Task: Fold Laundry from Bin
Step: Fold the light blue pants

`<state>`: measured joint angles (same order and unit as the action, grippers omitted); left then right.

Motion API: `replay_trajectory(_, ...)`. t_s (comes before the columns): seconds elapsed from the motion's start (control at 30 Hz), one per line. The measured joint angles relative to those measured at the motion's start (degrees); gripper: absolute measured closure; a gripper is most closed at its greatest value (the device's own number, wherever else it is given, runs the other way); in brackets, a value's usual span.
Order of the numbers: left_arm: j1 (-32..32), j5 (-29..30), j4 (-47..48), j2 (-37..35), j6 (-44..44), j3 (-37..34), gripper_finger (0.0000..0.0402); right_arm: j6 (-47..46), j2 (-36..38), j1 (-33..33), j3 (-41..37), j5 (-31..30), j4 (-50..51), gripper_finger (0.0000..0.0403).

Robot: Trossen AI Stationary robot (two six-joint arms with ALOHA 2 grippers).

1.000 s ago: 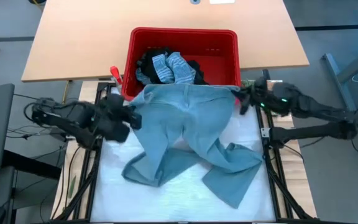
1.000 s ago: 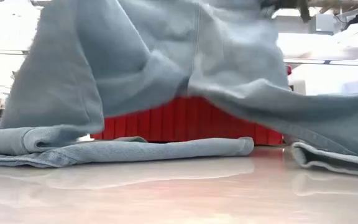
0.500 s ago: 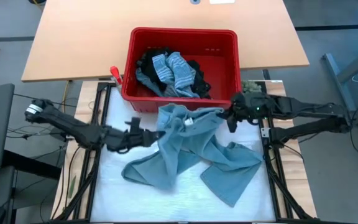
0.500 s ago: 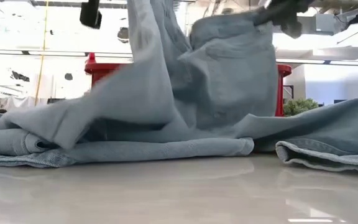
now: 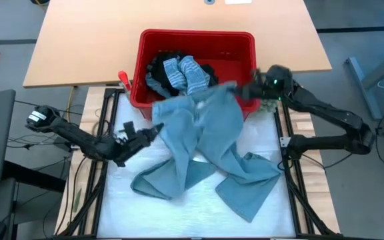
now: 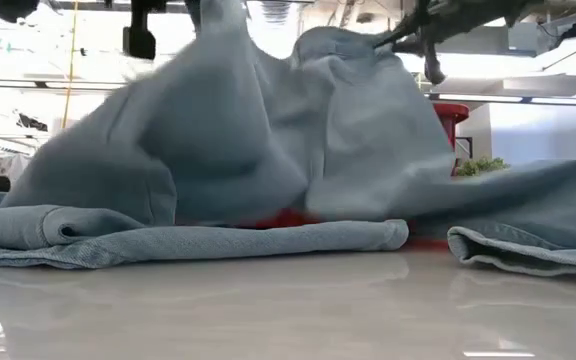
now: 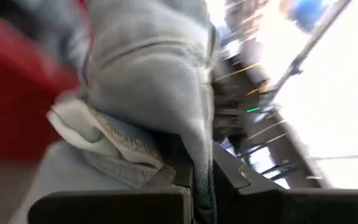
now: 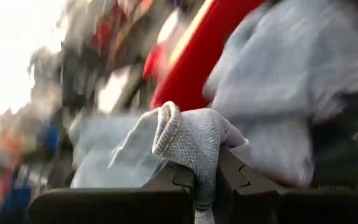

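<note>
My left arm (image 5: 79, 137): matte black jointed links, with a pale silver-grey cap at the joint farthest from the red bin (image 5: 195, 47). My right arm (image 5: 325, 117): same black links, with a rounded grey housing and a small green light at the end nearest the bin. Both sets of fingers (image 7: 166, 205) are dark, blocky, with stepped notches along the inner edges.

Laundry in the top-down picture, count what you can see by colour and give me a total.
Light blue-grey jeans, held up by both arms: 1
Blue-white striped garment in the red bin: 1
Black clothing in the bin, one heap, pieces not separable: 1
Total: 3
</note>
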<state>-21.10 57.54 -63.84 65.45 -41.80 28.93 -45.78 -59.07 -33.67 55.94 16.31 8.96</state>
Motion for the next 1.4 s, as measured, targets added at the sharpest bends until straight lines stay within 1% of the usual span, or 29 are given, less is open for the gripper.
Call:
replay_trajectory(0.07, -0.06, -1.06, -8.36, -0.92, 12.93, 0.44, 0.0397, -3.88, -0.25, 1.89, 0.0, -4.9, -4.23, 0.0358)
replay_trajectory(0.1, -0.41, -1.12, -11.08, -1.27, 18.04, 0.66, 0.0397, -5.22, -0.21, 3.56, 0.04, -6.71, -5.57, 0.0358)
replay_trajectory(0.13, -0.65, -0.53, -12.39, -1.49, 21.09, 1.15, 0.0397, -6.28, -0.1, 5.3, 0.12, -8.52, -5.97, 0.0358)
replay_trajectory(0.17, -0.7, 0.43, -12.31, -1.5, 22.58, 1.81, 0.0397, -6.98, -0.11, 7.16, 0.13, -11.03, -5.68, 0.0358)
replay_trajectory(0.27, -0.31, 3.2, -8.0, -0.4, 24.29, 3.64, 0.0397, -8.61, -0.31, 12.28, 0.0, -18.41, -3.87, 0.0358)
replay_trajectory(0.33, -0.09, 5.23, -9.0, 1.03, 27.9, 4.63, 0.0397, -10.16, -0.31, 14.58, -0.05, -23.29, -4.09, 0.0358)
replay_trajectory(0.37, -0.05, 5.76, -11.33, 1.33, 30.35, 5.01, 0.0397, -10.61, -0.27, 14.95, -0.05, -24.62, -5.13, 0.0358)
replay_trajectory(0.4, 0.15, 5.21, -14.32, 1.33, 33.35, 5.34, 0.0397, -11.04, -0.27, 14.76, -0.02, -24.63, -6.5, 0.0358)
replay_trajectory(0.43, 0.58, 3.2, -17.05, 1.0, 35.92, 5.64, 0.0397, -11.13, -0.24, 14.39, -0.02, -23.86, -7.76, 0.0358)
replay_trajectory(0.5, 1.04, -3.19, -18.4, -0.84, 38.65, 6.04, 0.0397, -10.0, -0.22, 13.83, -0.02, -18.63, -10.41, 0.0358)
replay_trajectory(0.57, 0.96, -10.0, -14.18, -3.56, 38.73, 6.4, 0.0397, -6.56, -0.22, 14.14, 0.0, -10.82, -12.21, 0.0358)
replay_trajectory(0.6, 0.96, -13.94, -9.84, -4.88, 37.69, 6.86, 0.0397, -3.43, -0.22, 14.81, 0.0, -5.6, -12.84, 0.0358)
replay_trajectory(0.63, 0.96, -18.19, -4.62, -6.29, 35.91, 7.32, 0.0397, -0.04, -0.22, 15.55, 0.0, 0.97, -13.3, 0.0358)
replay_trajectory(0.73, 1.86, -34.13, 14.49, -10.0, 31.72, 9.69, 0.0397, 10.07, -0.24, 17.7, 0.0, 19.27, -15.1, 0.0358)
replay_trajectory(0.8, 2.82, -44.39, 24.4, -11.07, 30.23, 12.48, 0.0397, 13.7, -0.24, 18.79, 0.15, 27.68, -17.51, 0.0358)
replay_trajectory(0.87, 3.45, -53.55, 31.74, -11.41, 32.63, 16.27, 0.0397, 16.46, -0.63, 18.73, 1.65, 33.08, -21.37, 0.0357)
replay_trajectory(0.93, 3.93, -58.3, 38.55, -11.44, 38.08, 21.17, 0.0397, 17.15, -1.8, 18.39, 4.0, 37.89, -27.89, 0.0357)
replay_trajectory(0.97, 4.35, -59.1, 42.39, -11.5, 41.51, 23.84, 0.0397, 17.67, -2.74, 17.69, 5.46, 40.45, -31.46, 0.0357)
replay_trajectory(1.0, 4.99, -58.45, 46.03, -11.55, 45.06, 26.47, 0.0397, 19.17, -3.68, 16.67, 7.01, 42.1, -34.66, 0.0357)
replay_trajectory(1.03, 6.06, -56.58, 49.77, -11.6, 48.34, 28.98, 0.0397, 21.03, -4.51, 15.19, 8.32, 42.38, -36.37, 0.0357)
replay_trajectory(1.07, 7.56, -53.84, 53.08, -11.75, 51.17, 31.16, 0.0397, 22.63, -5.47, 12.89, 9.74, 41.53, -36.73, 0.0357)
replay_trajectory(1.1, 9.72, -50.94, 55.52, -12.01, 52.91, 32.78, 0.0397, 22.7, -6.59, 9.98, 11.03, 38.23, -36.16, 0.0357)
replay_trajectory(1.13, 12.61, -48.34, 57.03, -12.12, 53.22, 33.87, 0.0397, 20.45, -7.92, 6.92, 12.18, 32.64, -34.99, 0.0357)
replay_trajectory(1.2, 20.19, -44.37, 57.46, -12.13, 51.02, 34.82, 0.0397, 11.19, -10.83, 1.38, 13.6, 19.11, -30.09, 0.0357)
replay_trajectory(1.23, 24.24, -40.83, 57.61, -12.49, 48.17, 34.82, 0.0397, 5.46, -12.16, -0.84, 13.79, 12.25, -25.81, 0.0357)
replay_trajectory(1.3, 31.61, -29.37, 58.9, -12.97, 37.33, 34.71, 0.0397, -2.25, -14.24, -3.18, 12.98, 1.12, -18.47, 0.0357)
replay_trajectory(1.33, 34.71, -27.09, 59.52, -13.07, 32.6, 34.71, 0.0397, -3.59, -14.94, -3.18, 12.76, -2.21, -17.12, 0.0357)
replay_trajectory(1.37, 37.24, -28.32, 60.29, -13.35, 29.79, 34.71, 0.0397, -4.52, -15.15, -2.65, 12.85, -4.65, -18.84, 0.0357)
replay_trajectory(1.4, 39.35, -31.55, 60.99, -13.56, 27.21, 34.71, 0.0397, -5.67, -15.01, -1.86, 13.25, -5.85, -20.53, 0.0357)
